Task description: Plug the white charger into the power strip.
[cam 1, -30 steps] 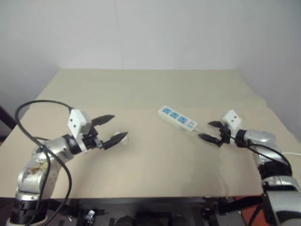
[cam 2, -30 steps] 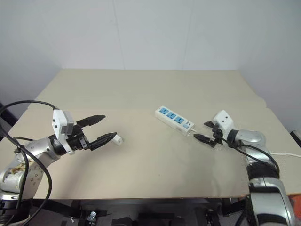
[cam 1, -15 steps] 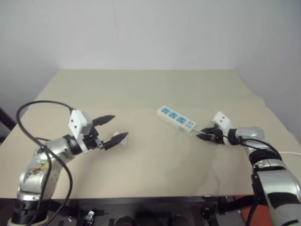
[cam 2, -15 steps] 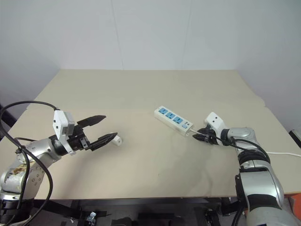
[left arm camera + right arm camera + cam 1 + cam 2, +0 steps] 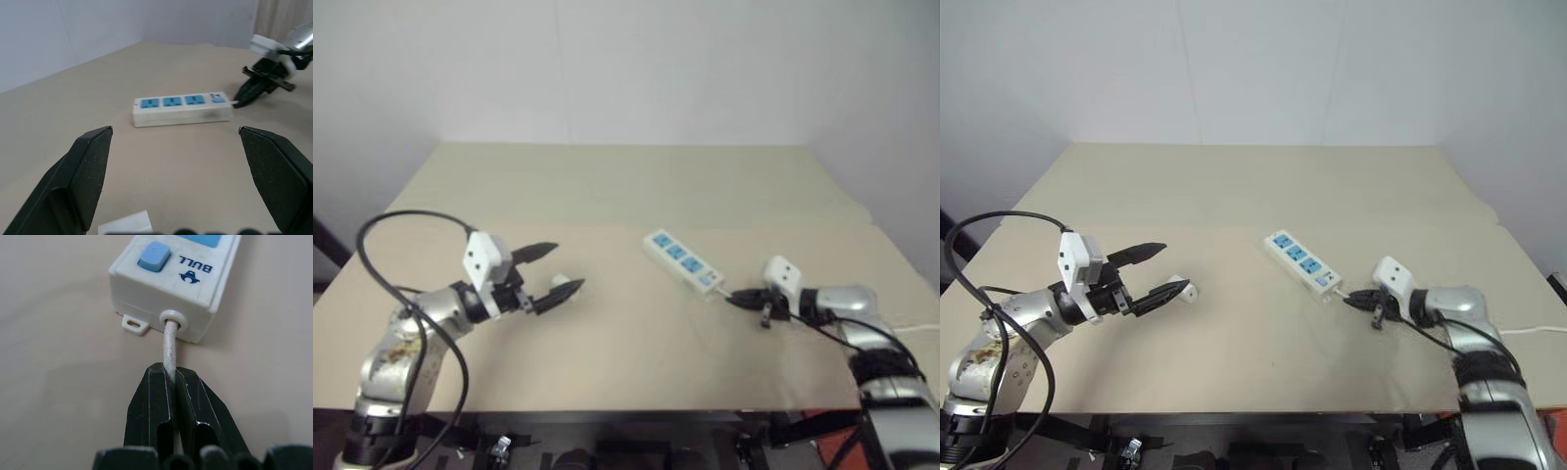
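The power strip (image 5: 683, 260) lies slantwise on the tan table, a white bar with three blue sockets and a blue switch (image 5: 153, 256) at its near end. My right gripper (image 5: 172, 374) is shut on the strip's thin white cord (image 5: 169, 345), just behind the switch end. The white charger (image 5: 1187, 289) lies on the table left of centre. My left gripper (image 5: 562, 268) hovers over it, open and level, with the charger (image 5: 125, 226) low between its fingers. The strip (image 5: 182, 108) lies ahead of them.
The table (image 5: 607, 186) is a wide tan surface with a white wall behind it. The rest of the cord (image 5: 1528, 331) trails off toward the right edge. A black cable (image 5: 372, 245) loops from my left arm near the left edge.
My right gripper has shut on the cord and drawn back toward me. The power strip's switch end has slid a little nearer with it. The left gripper has held its place.
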`<action>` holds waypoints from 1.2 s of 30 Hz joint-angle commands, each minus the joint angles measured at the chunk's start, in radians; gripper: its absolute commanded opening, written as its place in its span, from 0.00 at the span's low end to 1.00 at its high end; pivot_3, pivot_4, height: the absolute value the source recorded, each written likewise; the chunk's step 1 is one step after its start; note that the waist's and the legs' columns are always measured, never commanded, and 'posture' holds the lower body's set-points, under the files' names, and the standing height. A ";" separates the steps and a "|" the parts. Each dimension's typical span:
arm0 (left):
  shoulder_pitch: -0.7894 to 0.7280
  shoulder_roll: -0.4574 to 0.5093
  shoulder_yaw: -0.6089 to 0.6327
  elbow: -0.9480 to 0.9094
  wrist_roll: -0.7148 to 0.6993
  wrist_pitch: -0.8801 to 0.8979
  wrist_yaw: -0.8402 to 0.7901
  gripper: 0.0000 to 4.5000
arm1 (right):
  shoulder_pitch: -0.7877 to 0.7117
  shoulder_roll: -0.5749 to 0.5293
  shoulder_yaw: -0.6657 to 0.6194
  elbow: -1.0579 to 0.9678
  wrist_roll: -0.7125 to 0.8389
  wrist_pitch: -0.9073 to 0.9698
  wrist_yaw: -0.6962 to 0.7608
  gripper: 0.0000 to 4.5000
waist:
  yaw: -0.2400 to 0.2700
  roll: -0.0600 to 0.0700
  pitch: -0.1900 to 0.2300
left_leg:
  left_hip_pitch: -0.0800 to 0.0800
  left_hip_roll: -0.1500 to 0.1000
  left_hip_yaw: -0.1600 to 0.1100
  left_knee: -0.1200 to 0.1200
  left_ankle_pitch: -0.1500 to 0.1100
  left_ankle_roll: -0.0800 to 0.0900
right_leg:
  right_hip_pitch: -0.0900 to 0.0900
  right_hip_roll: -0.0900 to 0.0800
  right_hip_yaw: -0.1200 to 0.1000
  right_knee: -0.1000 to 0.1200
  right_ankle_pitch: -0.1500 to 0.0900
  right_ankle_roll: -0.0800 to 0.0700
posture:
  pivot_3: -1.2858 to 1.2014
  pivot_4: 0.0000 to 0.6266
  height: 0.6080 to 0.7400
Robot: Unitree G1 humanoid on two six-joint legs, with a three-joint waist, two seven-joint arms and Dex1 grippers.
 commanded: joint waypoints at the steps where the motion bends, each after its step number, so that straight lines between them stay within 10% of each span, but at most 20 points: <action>1: -0.009 0.005 0.011 -0.012 -0.010 -0.018 -0.011 1.00 | 0.086 -0.043 -0.049 -0.164 0.051 0.065 -0.007 0.01 | -0.002 0.000 0.000 | 0.000 0.000 0.000 0.000 0.000 0.000 | 0.000 0.000 0.000 0.000 0.000 0.000 | 0.52 0.24 1.00; 5: -0.023 -0.003 -0.006 -0.002 -0.006 -0.019 -0.018 1.00 | 0.137 -0.026 -0.084 -0.234 0.083 0.120 -0.080 0.01 | -0.008 0.000 0.000 | 0.003 0.000 0.000 0.000 0.000 -0.001 | 0.001 0.001 0.001 0.001 0.000 0.000 | 0.52 0.24 1.00; 17: -0.027 0.004 0.005 0.007 -0.008 -0.016 -0.029 1.00 | 0.273 0.026 -0.212 -0.424 0.250 0.152 -0.170 0.98 | -0.002 0.000 0.000 | 0.002 0.000 0.000 0.000 0.000 -0.001 | 0.001 0.002 0.000 0.000 0.000 0.000 | 0.52 0.24 1.00; 36: -0.033 0.014 0.004 0.011 -0.007 -0.007 -0.042 1.00 | 0.225 0.176 -0.167 -0.340 0.246 0.071 -0.257 0.99 | -0.004 0.000 0.000 | 0.002 0.000 0.000 0.000 0.000 -0.001 | 0.001 0.002 0.001 0.000 0.000 0.000 | 0.52 0.24 1.00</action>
